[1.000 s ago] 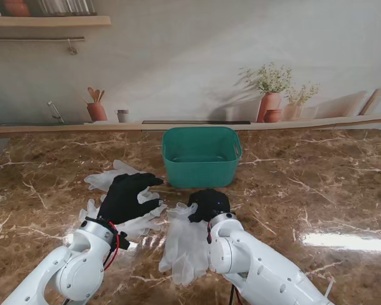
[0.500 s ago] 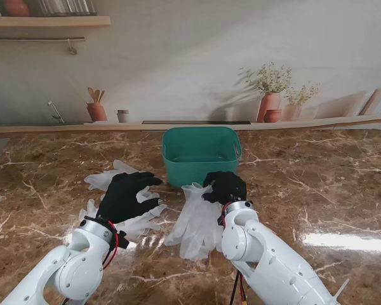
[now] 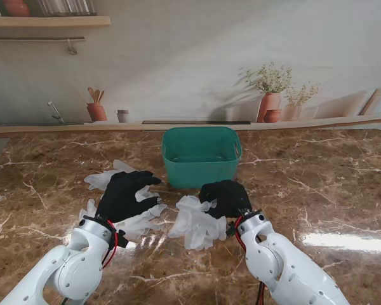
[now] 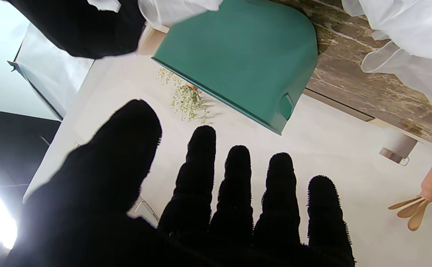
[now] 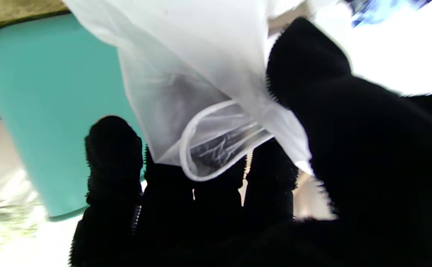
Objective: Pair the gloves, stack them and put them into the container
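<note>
Marble table: right hand clutching bunched gloves, left hand splayed.

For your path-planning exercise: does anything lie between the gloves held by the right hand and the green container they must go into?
Nothing visible does. The right hand grips the white gloves just in front of the green container, with only bare marble table between them; the container's near wall must be cleared.

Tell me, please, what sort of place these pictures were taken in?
It looks like a staged kitchen set, probably a lab mock-up. The marble-look counter holds a green tub and white gloves, while the wall behind is a printed backdrop showing potted plants and a utensil pot.
</note>
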You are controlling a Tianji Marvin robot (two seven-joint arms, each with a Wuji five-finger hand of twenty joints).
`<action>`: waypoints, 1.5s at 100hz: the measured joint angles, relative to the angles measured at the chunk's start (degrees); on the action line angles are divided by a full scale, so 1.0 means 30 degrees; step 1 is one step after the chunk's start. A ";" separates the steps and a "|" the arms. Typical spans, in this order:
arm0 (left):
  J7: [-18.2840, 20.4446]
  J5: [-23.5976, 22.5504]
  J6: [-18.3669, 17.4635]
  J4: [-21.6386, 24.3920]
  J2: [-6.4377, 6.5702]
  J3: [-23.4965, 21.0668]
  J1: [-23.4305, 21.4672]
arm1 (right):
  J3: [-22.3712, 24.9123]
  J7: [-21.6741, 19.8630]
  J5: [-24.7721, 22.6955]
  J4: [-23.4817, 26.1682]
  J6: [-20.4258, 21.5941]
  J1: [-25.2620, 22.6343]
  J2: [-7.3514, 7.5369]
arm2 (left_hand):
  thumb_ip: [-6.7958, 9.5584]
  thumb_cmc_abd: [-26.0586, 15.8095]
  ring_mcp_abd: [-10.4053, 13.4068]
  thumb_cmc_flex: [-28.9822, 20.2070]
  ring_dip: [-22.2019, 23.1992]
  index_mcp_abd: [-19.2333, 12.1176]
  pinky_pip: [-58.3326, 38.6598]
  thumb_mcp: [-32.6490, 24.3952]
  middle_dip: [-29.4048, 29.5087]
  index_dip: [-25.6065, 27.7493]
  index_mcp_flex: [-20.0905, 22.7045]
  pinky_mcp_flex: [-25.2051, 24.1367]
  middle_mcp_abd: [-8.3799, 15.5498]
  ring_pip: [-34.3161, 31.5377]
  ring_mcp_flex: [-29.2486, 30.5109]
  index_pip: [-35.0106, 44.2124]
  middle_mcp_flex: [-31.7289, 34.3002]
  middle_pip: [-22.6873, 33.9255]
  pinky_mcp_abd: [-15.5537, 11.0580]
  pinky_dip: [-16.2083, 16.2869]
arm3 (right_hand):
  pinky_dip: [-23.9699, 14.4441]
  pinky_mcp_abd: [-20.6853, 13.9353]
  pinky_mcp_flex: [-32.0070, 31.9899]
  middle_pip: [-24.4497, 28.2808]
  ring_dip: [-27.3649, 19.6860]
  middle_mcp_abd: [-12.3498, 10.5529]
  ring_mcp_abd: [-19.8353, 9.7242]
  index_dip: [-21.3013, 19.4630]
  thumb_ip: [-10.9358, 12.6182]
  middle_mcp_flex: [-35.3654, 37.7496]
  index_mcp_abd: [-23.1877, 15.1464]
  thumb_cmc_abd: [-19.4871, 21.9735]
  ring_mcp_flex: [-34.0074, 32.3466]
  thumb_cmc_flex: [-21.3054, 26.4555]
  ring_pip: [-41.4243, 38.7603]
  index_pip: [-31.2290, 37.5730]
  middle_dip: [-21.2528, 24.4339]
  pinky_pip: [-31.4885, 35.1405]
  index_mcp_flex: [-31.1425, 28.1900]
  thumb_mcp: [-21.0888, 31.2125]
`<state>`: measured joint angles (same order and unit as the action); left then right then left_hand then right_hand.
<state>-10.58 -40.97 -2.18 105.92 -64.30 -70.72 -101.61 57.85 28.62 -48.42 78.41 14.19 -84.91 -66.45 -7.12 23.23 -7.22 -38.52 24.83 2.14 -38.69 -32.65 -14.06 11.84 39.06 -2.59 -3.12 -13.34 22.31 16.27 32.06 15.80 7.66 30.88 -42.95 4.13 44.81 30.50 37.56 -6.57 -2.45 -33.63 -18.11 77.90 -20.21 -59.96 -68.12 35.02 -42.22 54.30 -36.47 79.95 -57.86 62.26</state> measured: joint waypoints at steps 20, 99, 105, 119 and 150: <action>0.0024 0.0036 -0.0010 0.0000 0.0000 0.0042 -0.0004 | -0.0068 0.0075 -0.1457 0.0362 0.0939 -0.1039 0.0791 | 0.0000 0.0000 0.0018 0.0000 -0.0013 -0.0093 0.0227 0.0000 0.0001 0.0000 0.0000 0.0000 0.0004 0.0009 0.0000 0.0002 0.0000 -0.0003 0.0001 0.0000 | 0.0002 -0.0157 0.0067 0.0002 0.0011 -0.0090 -0.0083 0.0000 0.0000 0.0016 -0.0221 -0.0004 -0.0172 -0.0292 -0.0029 0.0008 0.0000 0.0000 -0.0007 0.0191; -0.0031 0.0065 0.0021 0.0001 -0.0018 0.0011 -0.0007 | 0.3150 -0.7668 -0.2169 0.4849 0.3793 -0.3554 0.2011 | 0.0000 0.0000 0.0026 0.0000 -0.0115 -0.0104 0.0480 0.0000 0.0004 0.0000 0.0000 -0.0001 0.0017 0.0210 0.0000 0.0002 0.0000 -0.0006 0.0004 0.0000 | -0.0659 -0.0040 -0.5894 -0.3389 -0.0730 0.0203 -0.0039 0.0473 0.4300 -0.6004 0.2934 0.9442 0.6195 -0.6259 0.5068 -0.9082 0.1669 -0.5665 0.2773 -0.7751; -0.0100 0.0059 -0.0010 0.0005 -0.0024 -0.0035 -0.0040 | 0.3182 -0.6757 -0.2350 0.5175 0.3806 -0.3591 0.2010 | 0.0000 0.0000 0.0026 0.0000 -0.0114 -0.0104 0.0482 0.0000 0.0004 0.0000 0.0000 -0.0001 0.0016 0.0210 0.0000 0.0002 0.0000 -0.0006 0.0004 0.0000 | -0.0659 0.0026 -0.5565 -0.3380 -0.0730 0.0203 -0.0055 0.0965 0.4486 -0.5968 0.2925 0.9013 0.6184 -0.4147 0.4914 -0.8413 0.1669 -0.5670 0.2771 -0.8094; -0.0376 0.0023 -0.0135 0.0136 -0.0052 -0.0176 -0.0237 | 0.2495 -0.5830 -0.3993 0.5204 0.3868 -0.2553 0.2074 | 0.0000 -0.0192 0.0027 0.0000 -0.0115 -0.0104 0.0481 -0.0069 0.0004 0.0000 0.0000 -0.0002 0.0016 0.0210 0.0000 0.0002 0.0000 -0.0008 0.0005 0.0000 | 0.0551 0.0028 -0.5035 -0.3623 -0.1755 -0.0020 -0.0495 0.3013 0.2718 -0.5953 0.2668 0.5148 0.5567 -0.2217 0.5822 -0.6745 0.1355 -0.6950 0.3052 0.1873; -0.0383 -0.0117 -0.0224 0.0685 -0.0087 -0.0814 -0.0779 | -0.1985 -0.6962 -0.4142 0.3150 0.3641 0.2026 0.2448 | 0.0000 -0.0186 0.0028 0.0000 -0.0114 -0.0104 0.0486 -0.0070 0.0004 0.0000 0.0000 -0.0002 0.0017 0.0210 0.0000 0.0002 0.0000 -0.0008 0.0004 0.0000 | 0.2342 -0.0508 -0.6152 -0.6358 -0.5569 -0.0215 -0.1327 0.2935 0.3107 -1.1414 0.4414 0.4221 0.8015 -0.0939 1.0354 -1.2463 0.5862 -1.0084 0.7536 0.3520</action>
<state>-11.73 -41.32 -2.85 107.97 -64.56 -73.16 -103.95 51.90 7.74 -60.85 87.86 25.11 -78.83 -59.10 -7.13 22.67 -7.14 -38.52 24.49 1.82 -37.23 -32.86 -14.05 11.84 39.06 -2.60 -3.07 -12.71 22.31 16.28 32.06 15.77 7.68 30.88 -35.93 2.61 26.36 11.43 20.85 -7.22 -6.43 -24.82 -8.78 43.66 -6.97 -47.29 -44.08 32.20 -11.16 16.91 -18.89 49.70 -35.25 72.82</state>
